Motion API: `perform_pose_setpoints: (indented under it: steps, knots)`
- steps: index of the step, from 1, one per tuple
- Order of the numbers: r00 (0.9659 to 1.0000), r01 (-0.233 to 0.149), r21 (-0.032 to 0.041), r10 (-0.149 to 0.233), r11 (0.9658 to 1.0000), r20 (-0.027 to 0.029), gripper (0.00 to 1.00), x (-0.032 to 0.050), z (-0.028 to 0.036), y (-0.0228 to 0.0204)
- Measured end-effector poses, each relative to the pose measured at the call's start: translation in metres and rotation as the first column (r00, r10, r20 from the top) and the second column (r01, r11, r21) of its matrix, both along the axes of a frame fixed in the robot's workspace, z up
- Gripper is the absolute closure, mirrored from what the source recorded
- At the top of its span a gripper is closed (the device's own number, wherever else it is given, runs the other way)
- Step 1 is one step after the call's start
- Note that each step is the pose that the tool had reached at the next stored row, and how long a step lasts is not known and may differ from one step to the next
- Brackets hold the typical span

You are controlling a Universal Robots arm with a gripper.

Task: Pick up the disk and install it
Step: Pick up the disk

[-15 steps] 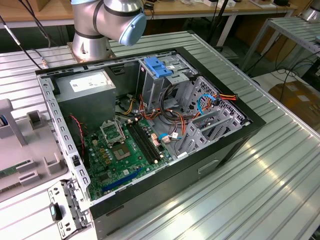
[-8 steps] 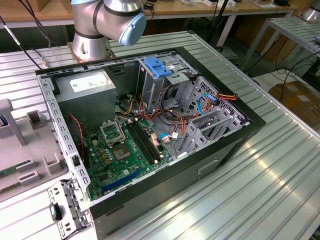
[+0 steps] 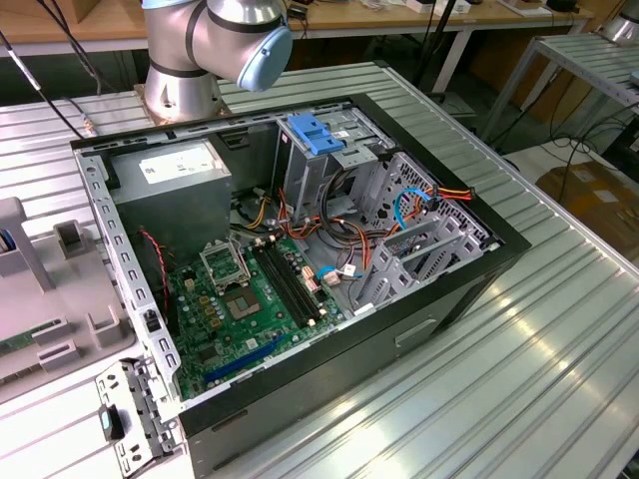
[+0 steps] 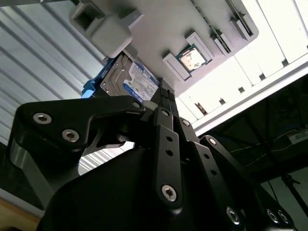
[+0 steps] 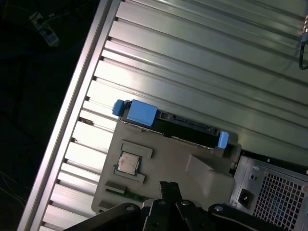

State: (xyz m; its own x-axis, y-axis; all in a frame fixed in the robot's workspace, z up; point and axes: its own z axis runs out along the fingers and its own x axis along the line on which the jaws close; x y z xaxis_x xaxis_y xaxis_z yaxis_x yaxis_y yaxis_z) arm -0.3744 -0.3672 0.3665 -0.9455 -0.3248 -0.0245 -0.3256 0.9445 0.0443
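Hanging above the tray (image 4: 159, 29), the claw (image 4: 165, 92) faces the labelled disk (image 4: 134, 81).

I work in a robotics lab or electronics workshop. My base (image 3: 180, 95) stands on a ribbed aluminium table (image 3: 559, 329), where an open computer case (image 3: 329, 374) bares its motherboard (image 3: 240, 299). A grey parts fixture (image 3: 30, 289) lies at the exterior view's left. Wooden workbenches (image 3: 399, 20) trailing cables (image 3: 436, 45) stand far behind.
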Motion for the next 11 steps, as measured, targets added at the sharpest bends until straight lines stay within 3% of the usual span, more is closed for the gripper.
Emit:
perform_pose_setpoints:
  steps: [11]
  knots:
    - [0.9986,-0.054,0.0000,0.054,0.9986,0.0000,0.89,0.0000,0.0000,0.0000]
